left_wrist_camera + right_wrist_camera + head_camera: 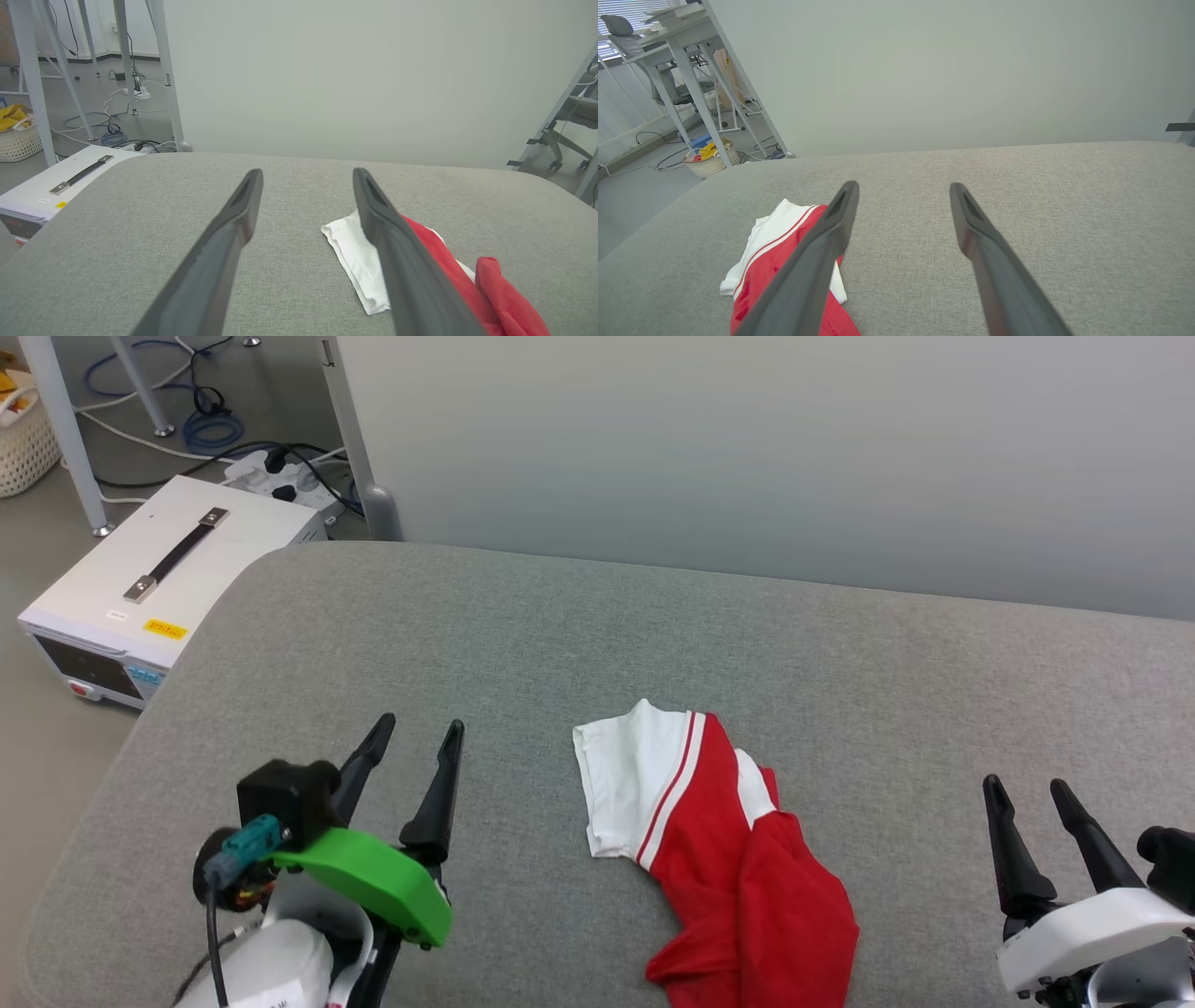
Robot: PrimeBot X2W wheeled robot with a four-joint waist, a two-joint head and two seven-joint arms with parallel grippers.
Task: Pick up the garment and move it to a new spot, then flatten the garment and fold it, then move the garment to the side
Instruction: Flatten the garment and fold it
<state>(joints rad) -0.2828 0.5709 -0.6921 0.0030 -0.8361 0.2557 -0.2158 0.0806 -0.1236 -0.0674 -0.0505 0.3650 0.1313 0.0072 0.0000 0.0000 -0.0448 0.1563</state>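
Observation:
The garment [738, 859] lies crumpled on the grey table [597, 644], near its front edge between my two arms. It is red with a white sleeve and a red-and-white stripe; its lettering is hidden in the folds. My left gripper [422, 728] stands open to the garment's left, apart from it, with nothing between its fingers. My right gripper [1030, 789] is open to the garment's right, also apart. In the left wrist view the garment [355, 261] sits partly behind the right finger [397, 252]. In the right wrist view the garment [770, 247] lies behind the left finger [817, 261].
A pale partition wall [766, 457] rises behind the table's far edge. On the floor at the left stands a white box with a handle [159, 579], with cables and a power strip [280, 476] beyond it. A wicker basket [23, 439] sits at the far left.

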